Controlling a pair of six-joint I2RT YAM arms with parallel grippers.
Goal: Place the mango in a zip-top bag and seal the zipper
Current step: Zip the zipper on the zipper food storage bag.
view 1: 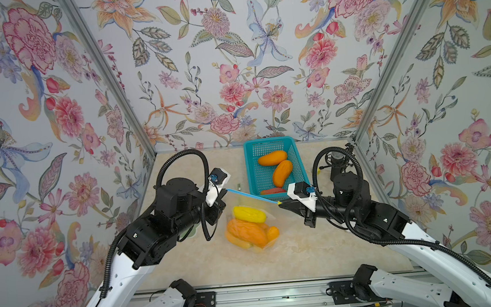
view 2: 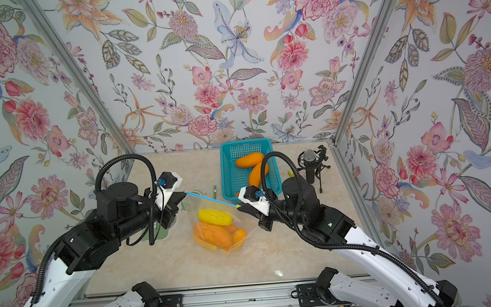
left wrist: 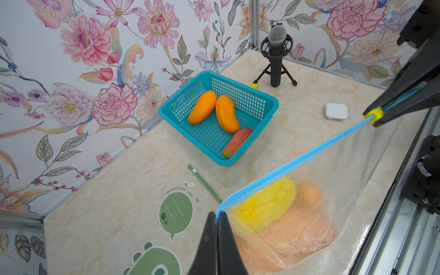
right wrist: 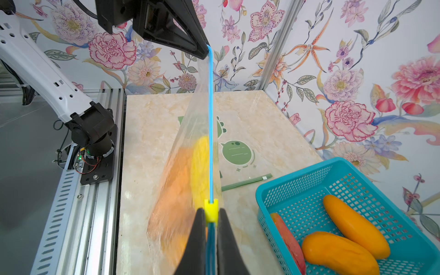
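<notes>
Zip-top bag (view 1: 253, 228): holds a yellow mango (view 1: 249, 214) and orange mangoes (view 1: 246, 235), its bottom hanging above mid-table (view 1: 306, 251). Blue zipper strip (view 1: 250, 196): taut between both arms. Left end effector (left wrist: 216, 214): clamped on one zipper end. Right end effector (right wrist: 211, 210): closed on the yellow slider (left wrist: 372, 116) at the opposite end. Status: loading done; seal apparently run full length; release outstanding. Basket (view 1: 250, 148): three mangoes inside.

A black microphone (left wrist: 276, 57) on a tripod stands near the desk's (left wrist: 107, 214) far corner. A small white case (left wrist: 336, 111), a green strip (left wrist: 204, 183) and green stickers (left wrist: 175, 212) lie flat on it.
</notes>
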